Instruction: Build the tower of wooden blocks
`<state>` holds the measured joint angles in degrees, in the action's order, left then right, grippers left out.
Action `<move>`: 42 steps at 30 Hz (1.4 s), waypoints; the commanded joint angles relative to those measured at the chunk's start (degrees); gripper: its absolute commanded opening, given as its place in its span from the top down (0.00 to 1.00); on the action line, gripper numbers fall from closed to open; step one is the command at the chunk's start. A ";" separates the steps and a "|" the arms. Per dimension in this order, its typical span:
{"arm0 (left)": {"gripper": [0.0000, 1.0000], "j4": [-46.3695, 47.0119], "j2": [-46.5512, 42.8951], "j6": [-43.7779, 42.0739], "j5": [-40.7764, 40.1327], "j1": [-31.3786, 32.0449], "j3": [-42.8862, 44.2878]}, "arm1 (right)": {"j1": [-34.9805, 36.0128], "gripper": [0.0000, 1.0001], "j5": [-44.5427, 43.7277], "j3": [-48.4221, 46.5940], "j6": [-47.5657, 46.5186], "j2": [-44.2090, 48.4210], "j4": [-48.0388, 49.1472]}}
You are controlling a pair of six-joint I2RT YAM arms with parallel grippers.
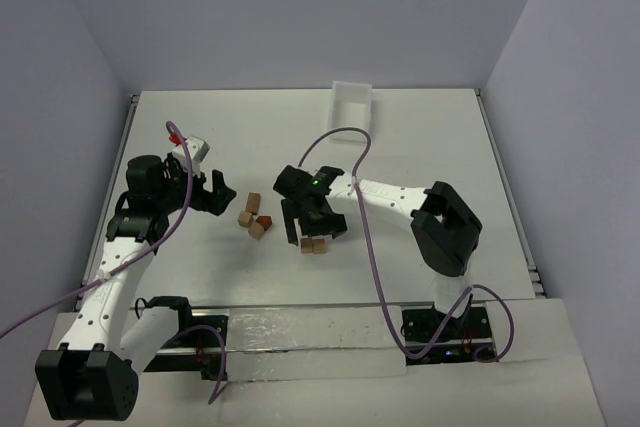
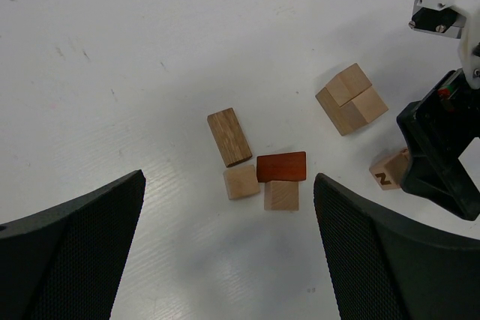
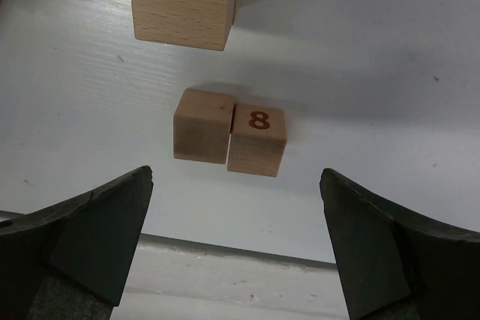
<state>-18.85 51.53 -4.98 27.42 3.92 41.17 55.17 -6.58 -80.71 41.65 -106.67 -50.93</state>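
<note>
A stack already stands; we log this as a later step, choosing the next piece. The other wood blocks [image 1: 255, 217] lie loose on the white table [image 1: 430, 147] in two groups between the arms. Near the left gripper [image 1: 218, 193] are a brown rectangular block [image 2: 229, 136], a red-brown block [image 2: 281, 166] and two tan cubes [image 2: 241, 182], packed close together. Under the right gripper [image 1: 308, 231], a plain cube [image 3: 202, 125] touches a cube marked 8 [image 3: 256, 139], with the stack of light blocks [image 3: 184, 1] just beyond. Both sets of jaws stand wide apart and empty. We judge the next move to be the right gripper descending onto one cube. Since the pair touches, the fingers must straddle one alone or catch both.
</note>
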 commanded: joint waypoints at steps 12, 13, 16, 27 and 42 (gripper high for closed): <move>0.01 2.36 -1.46 -0.38 1.06 -0.50 -0.71 | -0.15 0.00 0.34 -2.38 2.80 -4.21 -1.13; 0.01 2.33 -1.58 -0.38 1.06 -0.50 -0.80 | -0.15 0.01 0.34 -2.61 2.94 -4.30 -1.13; 0.01 2.50 -1.88 -0.38 1.22 -0.50 -1.45 | -0.16 0.01 -0.01 -3.06 3.29 -4.70 -1.10; 0.01 2.23 -1.87 -1.19 1.32 -0.50 -1.69 | -1.04 0.04 1.49 -4.20 3.71 -6.45 -1.37; 0.01 2.33 -1.61 -1.43 1.21 -0.50 -1.60 | -2.08 0.24 1.58 -3.91 4.17 -7.26 -1.37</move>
<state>-18.79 50.35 -5.83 27.48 3.90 39.29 53.51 -3.81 -82.94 44.37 -113.99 -51.51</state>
